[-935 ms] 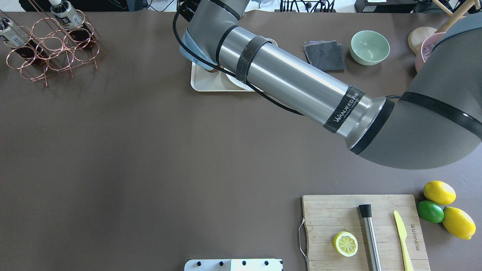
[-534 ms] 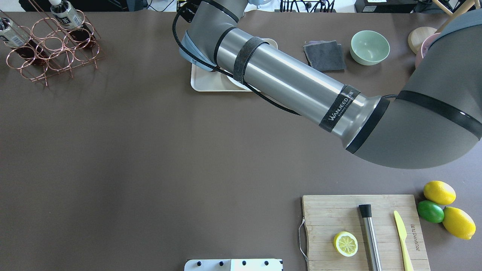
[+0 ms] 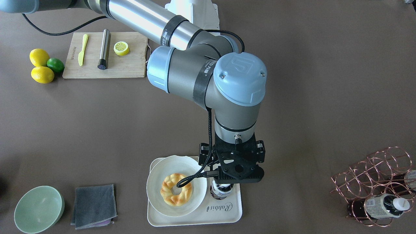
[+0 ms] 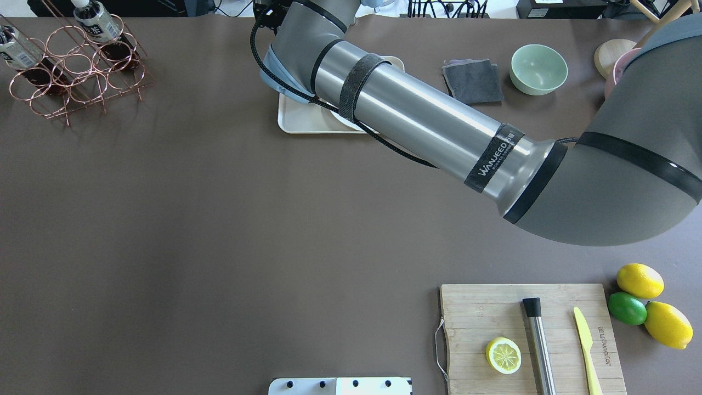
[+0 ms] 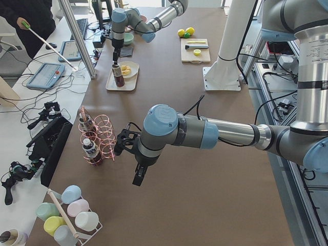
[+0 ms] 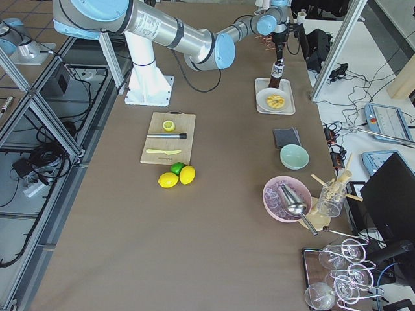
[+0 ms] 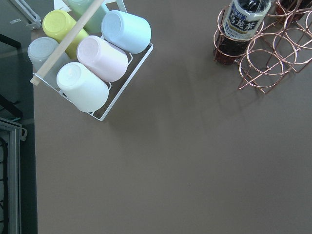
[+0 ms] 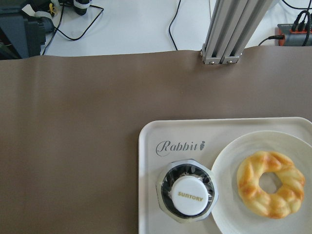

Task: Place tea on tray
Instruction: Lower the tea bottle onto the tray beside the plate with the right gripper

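Right gripper [image 3: 229, 177] over tea bottle [image 8: 189, 197]; it's open, not clamped. Bottle upright on Rabbit tray [image 8: 148, 161], lower centre.

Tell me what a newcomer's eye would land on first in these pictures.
The big silver right arm stretched across the table grabs the eye first. Under its wrist the tea stands upright on the tray, beside a plate with a golden ring pastry. At the robot's far left corner sits a copper wire rack holding more bottles.
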You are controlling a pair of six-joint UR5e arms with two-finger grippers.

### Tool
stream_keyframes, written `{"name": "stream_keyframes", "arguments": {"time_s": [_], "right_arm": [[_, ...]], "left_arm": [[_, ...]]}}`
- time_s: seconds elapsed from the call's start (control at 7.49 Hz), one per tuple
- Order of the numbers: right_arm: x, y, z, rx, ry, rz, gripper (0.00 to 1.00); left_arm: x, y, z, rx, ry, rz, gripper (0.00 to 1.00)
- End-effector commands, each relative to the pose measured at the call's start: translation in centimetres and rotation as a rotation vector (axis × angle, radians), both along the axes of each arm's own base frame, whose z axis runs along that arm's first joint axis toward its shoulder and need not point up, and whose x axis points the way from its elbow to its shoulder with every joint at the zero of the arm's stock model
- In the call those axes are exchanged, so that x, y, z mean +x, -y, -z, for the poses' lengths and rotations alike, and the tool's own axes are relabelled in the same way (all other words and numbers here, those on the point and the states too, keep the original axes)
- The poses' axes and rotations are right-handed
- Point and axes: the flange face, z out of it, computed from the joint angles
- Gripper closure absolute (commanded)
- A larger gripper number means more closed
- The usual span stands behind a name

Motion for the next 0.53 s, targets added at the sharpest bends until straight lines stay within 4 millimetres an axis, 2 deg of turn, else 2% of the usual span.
{"name": "stream_keyframes", "arguments": {"time_s": [0.0,0.13,0.27,0.4], "right_arm": [[5.7,-4.2,7.4,-0.041,0.02,0.02,0.0],[9.6,-5.3,8.2,-0.082,0.026,0.027,0.0],[13.2,-6.3,5.8,-0.09,-0.009,0.061,0.0],[17.8,-7.4,1.4,-0.098,-0.087,0.109,0.0]], "left_arm": [[-0.8,-1.2,0.0,0.003,0.001,0.021,0.03],[-2.1,-1.8,0.0,0.01,0.004,0.045,0.03],[-3.0,-2.5,-0.2,0.005,0.002,0.07,0.03],[-2.8,-3.3,-1.1,-0.008,-0.001,0.07,0.03]]}}
